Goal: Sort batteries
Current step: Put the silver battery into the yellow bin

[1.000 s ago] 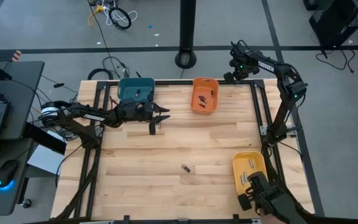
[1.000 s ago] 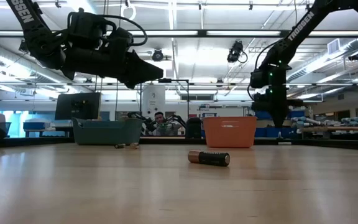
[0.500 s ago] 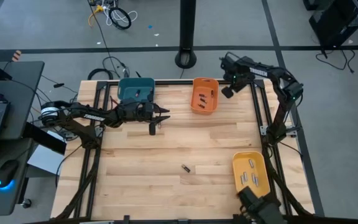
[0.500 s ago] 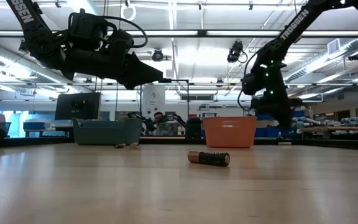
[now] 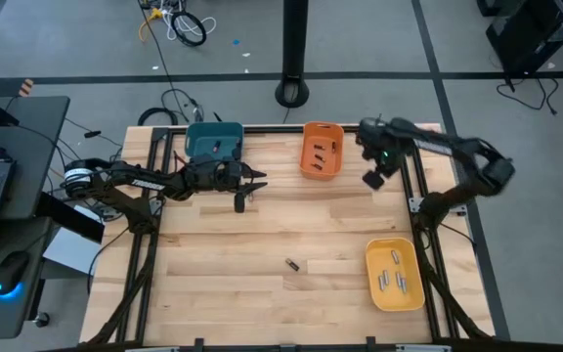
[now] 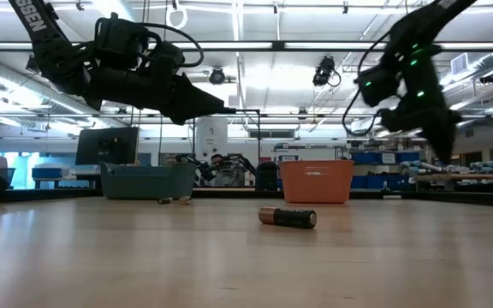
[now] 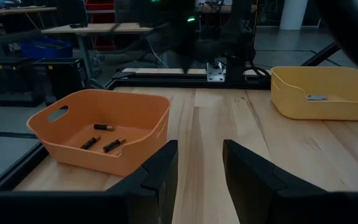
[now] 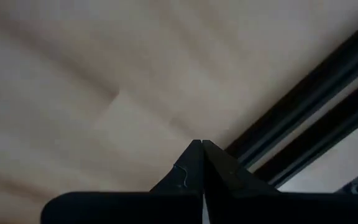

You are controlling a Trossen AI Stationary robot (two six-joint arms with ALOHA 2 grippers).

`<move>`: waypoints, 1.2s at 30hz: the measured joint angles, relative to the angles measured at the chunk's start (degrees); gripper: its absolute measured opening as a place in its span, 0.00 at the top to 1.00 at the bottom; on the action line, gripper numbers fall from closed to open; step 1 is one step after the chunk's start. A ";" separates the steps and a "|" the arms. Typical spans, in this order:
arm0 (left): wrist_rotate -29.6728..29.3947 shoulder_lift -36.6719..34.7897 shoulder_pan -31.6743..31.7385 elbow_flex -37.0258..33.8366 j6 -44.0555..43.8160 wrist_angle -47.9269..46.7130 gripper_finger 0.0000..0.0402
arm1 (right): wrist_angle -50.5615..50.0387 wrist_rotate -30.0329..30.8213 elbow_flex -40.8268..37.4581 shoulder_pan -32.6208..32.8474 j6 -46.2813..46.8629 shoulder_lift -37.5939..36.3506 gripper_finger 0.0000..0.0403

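Note:
One dark battery with a copper end point(image 6: 288, 216) lies on its side on the wood table point(image 5: 223, 284), near the middle point(image 5: 291, 264). More batteries lie in the orange bin point(image 5: 321, 152) and in the yellow bin point(image 5: 396, 276). My left gripper point(image 5: 260, 182) hovers level and open in front of the teal bin point(image 5: 213, 142), with nothing between its fingers point(image 7: 199, 155). My right gripper point(image 5: 372, 180) points down above the table, right of the orange bin. It is shut and holds nothing point(image 8: 202, 149).
Black frame rails point(image 5: 411, 186) run along the table's right and left edges. Two small cylinders point(image 6: 174, 200) lie on the table in front of the teal bin point(image 6: 146, 181). The table's near left half is bare wood. A person sits in the room far behind point(image 6: 221, 171).
My right gripper has swung from the table's far right corner toward the near edge, past the orange bin's right side, and turned a little, still pointing down; it stays shut. A dark object over the yellow bin has drawn back past the near edge, out of view.

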 joint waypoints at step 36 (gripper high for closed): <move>-0.01 0.00 -0.01 0.00 1.45 0.33 0.66 | 16.42 -0.55 -3.68 28.06 19.67 -15.41 0.98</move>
